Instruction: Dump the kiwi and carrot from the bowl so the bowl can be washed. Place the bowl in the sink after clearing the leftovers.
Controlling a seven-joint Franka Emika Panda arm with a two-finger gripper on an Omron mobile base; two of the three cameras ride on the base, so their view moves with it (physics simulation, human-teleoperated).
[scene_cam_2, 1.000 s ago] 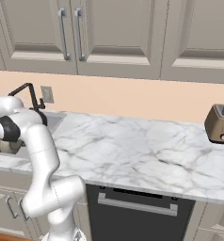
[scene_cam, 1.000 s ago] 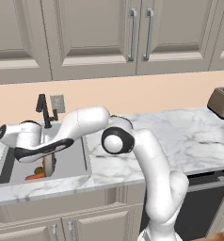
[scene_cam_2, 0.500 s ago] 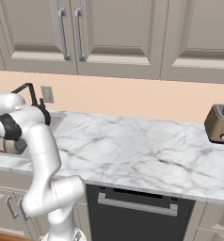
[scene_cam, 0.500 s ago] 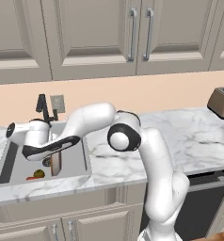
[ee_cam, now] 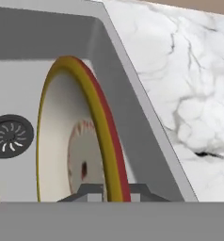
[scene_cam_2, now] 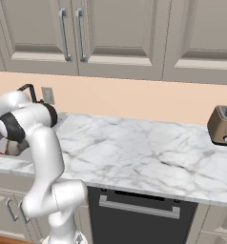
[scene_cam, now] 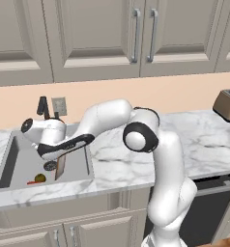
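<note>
Since half a second ago the arm has moved to the right and a little up, and the bowl point(scene_cam: 60, 166) now stands on edge, almost vertical, down inside the basin near its right wall. In the hand view the gripper point(ee_cam: 110, 193) is clamped on the rim of the bowl point(ee_cam: 76, 136), one finger on the inside face and one on the outer side, and the rim shows yellow and red. The inside of the bowl holds nothing. Beyond it the round dark drain point(ee_cam: 10, 135) lies in the grey floor of the sink point(ee_cam: 48, 35).

On the sink floor, at the front left of the bowl, lies the kiwi point(scene_cam: 39, 178), and just beside it the carrot point(scene_cam: 34, 182), which I see only as a thin red line, so I am not fully sure of its position. Behind the basin stands the black faucet point(scene_cam: 42, 107). Far to the right on the marble counter point(scene_cam: 204, 140) sits a toaster point(scene_cam: 227, 104).
</note>
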